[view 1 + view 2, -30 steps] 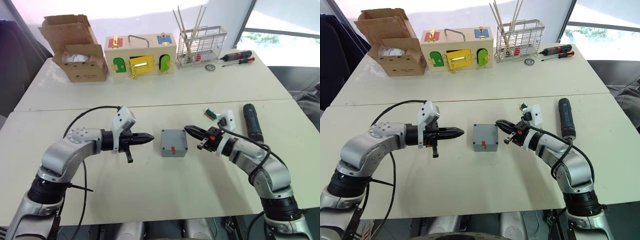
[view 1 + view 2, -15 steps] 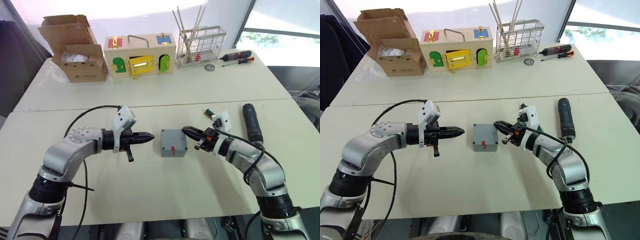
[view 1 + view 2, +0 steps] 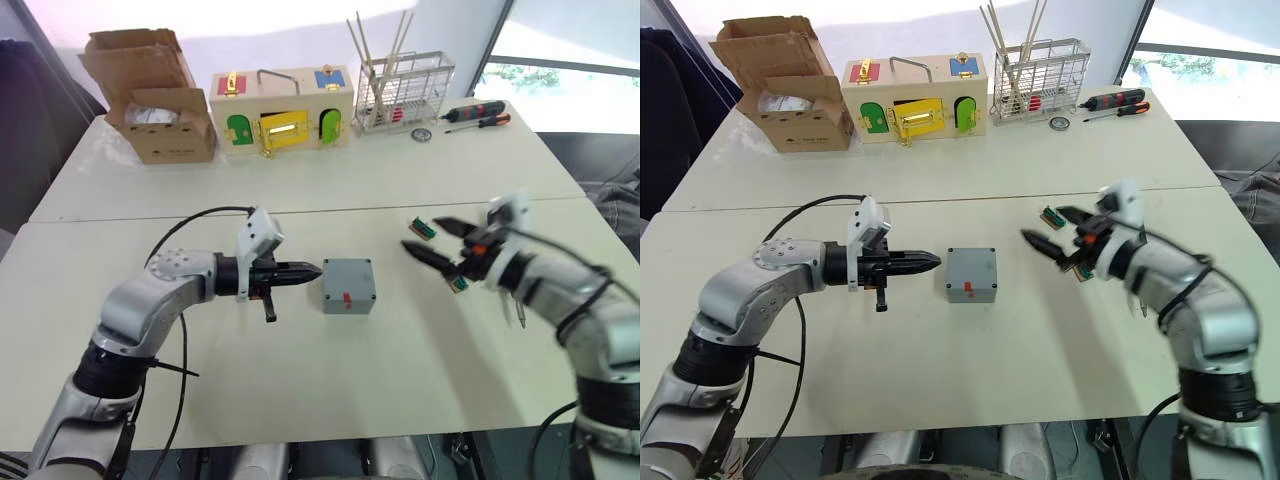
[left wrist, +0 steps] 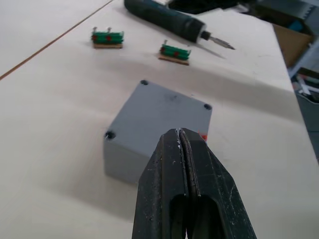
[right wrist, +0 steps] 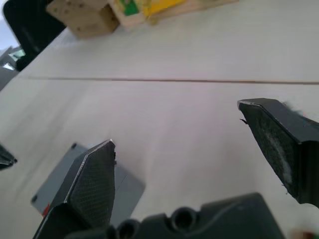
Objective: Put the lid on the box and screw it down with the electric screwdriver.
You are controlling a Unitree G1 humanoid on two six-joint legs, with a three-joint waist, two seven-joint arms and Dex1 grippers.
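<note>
The grey box [image 3: 348,298] stands mid-table with a red part on its front face. The lid [image 4: 162,109] lies flat on top of it, and its corner holes show. My left gripper [image 3: 312,270] is shut with nothing in it. It points at the box's left side, its tip just short of the wall. My right gripper [image 3: 438,242] is open wide and empty, raised above the table to the right of the box. The electric screwdriver [image 4: 167,17] lies beyond the box with its metal bit out. In the head views my right arm mostly covers it.
Two small green terminal pieces [image 3: 420,228] [image 3: 458,285] lie near my right gripper. Along the far table stand a cardboard carton [image 3: 150,100], a wooden latch box [image 3: 280,105] and a wire basket [image 3: 405,90]. Hand screwdrivers [image 3: 478,115] lie at the far right.
My right gripper has opened wide, drawing back from the box's right side, to the right and upward. My left gripper has edged a little closer to the box.
</note>
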